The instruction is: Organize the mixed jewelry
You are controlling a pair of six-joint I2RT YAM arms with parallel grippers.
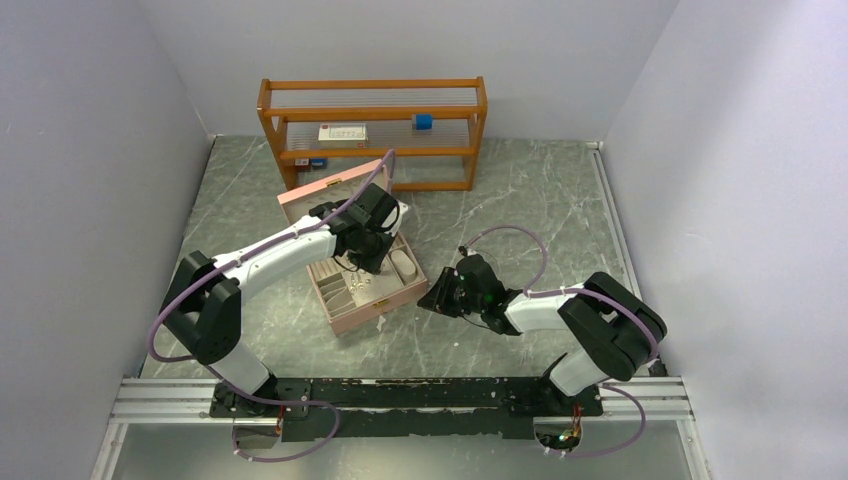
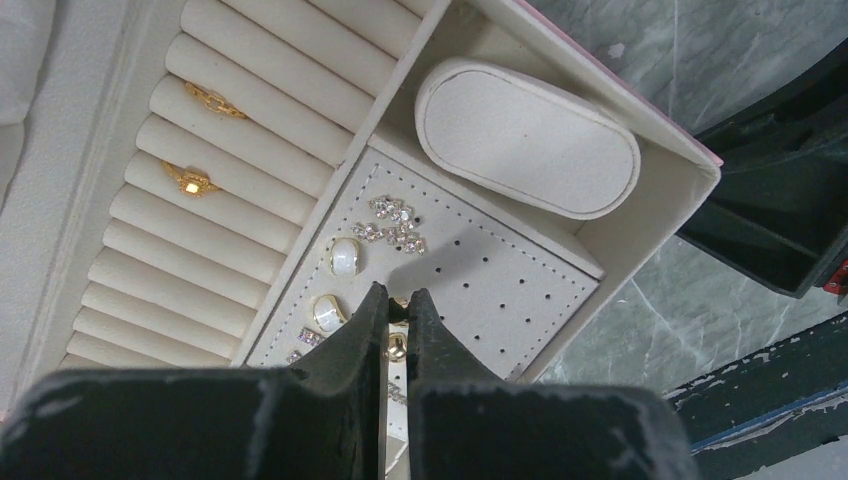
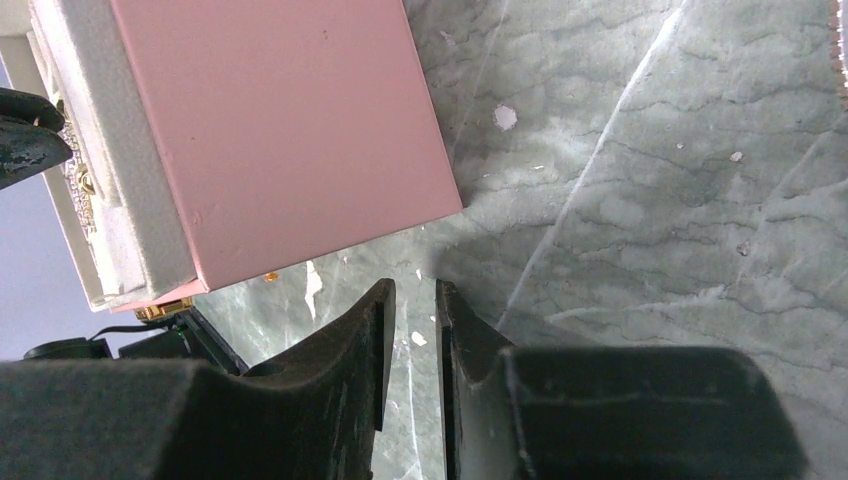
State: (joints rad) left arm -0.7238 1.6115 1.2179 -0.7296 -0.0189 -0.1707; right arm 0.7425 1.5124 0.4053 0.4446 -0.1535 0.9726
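We see the left gripper hanging over an open pink jewellery box on the green marbled table. Its black fingers are pressed almost together. A small gold bead shows in the slit between them, but we cannot tell whether it is pinched.

The mixed jewelry lies inside the box. At the left, two gold rings sit in the cream ring rolls. Right of these, sparkling silver studs and white oval earrings rest on the perforated cream panel. A cream oval cushion fills the far compartment.

Further right, the right gripper hovers just beside the box's pink wall, its fingers a little apart with nothing between them.

On the wooden shelf at the far edge is a white label, its writing too small for us to read.
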